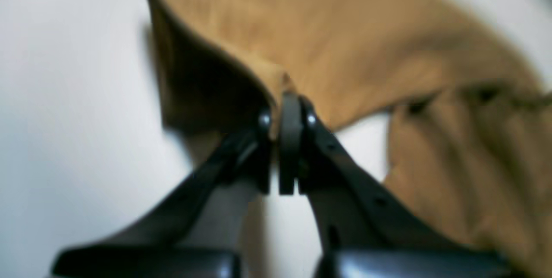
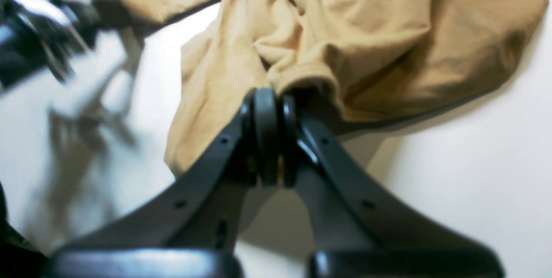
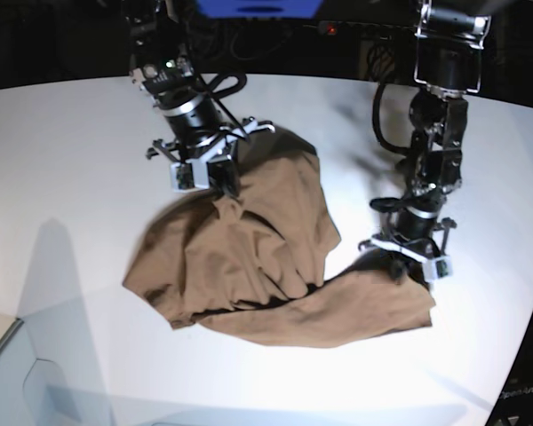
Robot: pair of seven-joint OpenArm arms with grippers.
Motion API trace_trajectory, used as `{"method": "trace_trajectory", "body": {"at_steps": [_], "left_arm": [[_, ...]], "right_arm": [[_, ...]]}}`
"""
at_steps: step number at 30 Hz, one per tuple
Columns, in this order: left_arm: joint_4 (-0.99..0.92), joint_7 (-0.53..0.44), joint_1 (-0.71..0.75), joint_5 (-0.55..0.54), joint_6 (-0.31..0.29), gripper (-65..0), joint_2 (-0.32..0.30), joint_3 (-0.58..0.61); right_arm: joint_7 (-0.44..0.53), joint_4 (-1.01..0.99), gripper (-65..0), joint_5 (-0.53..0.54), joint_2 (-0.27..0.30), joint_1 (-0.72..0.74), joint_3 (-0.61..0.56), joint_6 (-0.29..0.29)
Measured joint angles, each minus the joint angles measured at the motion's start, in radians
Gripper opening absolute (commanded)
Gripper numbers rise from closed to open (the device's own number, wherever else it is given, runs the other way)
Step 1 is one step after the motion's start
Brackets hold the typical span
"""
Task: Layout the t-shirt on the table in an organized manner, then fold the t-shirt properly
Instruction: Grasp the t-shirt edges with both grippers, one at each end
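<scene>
A brown short-sleeved t-shirt (image 3: 249,266) lies crumpled on a glossy white table (image 3: 71,160), bunched into soft folds and wrinkles rather than spread flat. It sits around the middle of the table, reaching toward the right edge, with one flatter flap stretched along its near side. The right tool (image 3: 215,177), on the left in the base view, is closed on a gathered fold at the shirt's far edge; its wrist view shows the jaws pressed together with tan cloth (image 2: 345,45) bunched just past them. The left tool (image 3: 407,262), on the right in the base view, is closed on the shirt's right-hand corner; its blurred wrist view shows an edge of cloth (image 1: 345,32) pinched between the jaws and rising off the table.
</scene>
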Motion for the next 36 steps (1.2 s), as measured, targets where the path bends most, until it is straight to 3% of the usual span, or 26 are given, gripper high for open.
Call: {"method": "trace_trajectory", "body": {"at_steps": [5,8,17,19,24,27,31,36], "left_arm": [[0.124,-0.007,-0.163,0.002,0.001,-64.8,-0.009,-0.026],[0.101,0.066,-0.323,0.003,-0.005,-64.8,0.003,-0.023],[-0.445,0.09,-0.712,0.007,-0.002,-64.8,0.119,-0.006],[-0.554,0.018,-0.772,0.006,0.0,-64.8,0.132,0.033],[-0.837,-0.299,-0.893,0.004,-0.002,-64.5,0.181,0.26],[-0.993,-0.404,-0.949,0.004,-0.008,-64.5,0.224,0.348],[-1.092,-0.455,-0.985,0.003,-0.006,-61.8,0.228,0.401],[-1.097,-0.423,-0.988,0.003,-0.006,-41.3,0.214,0.455]], "right_arm": [[-0.002,0.0,-65.0,-0.001,0.003,-0.001,0.0,-0.002],[0.0,0.0,-65.0,0.0,0.021,-0.002,-0.002,0.002],[0.003,0.0,-65.0,-0.001,0.028,-0.033,0.033,0.001],[-0.002,0.0,-65.0,-0.001,0.027,-0.044,0.033,0.002],[0.002,0.0,-65.0,-0.001,0.027,-0.047,0.034,0.001],[0.002,0.0,-65.0,0.0,0.025,-0.066,0.059,0.002],[-0.004,0.004,-65.0,0.0,0.03,-0.083,0.117,0.001],[-0.002,0.008,-65.0,0.0,0.027,-0.105,0.145,0.002]]}}
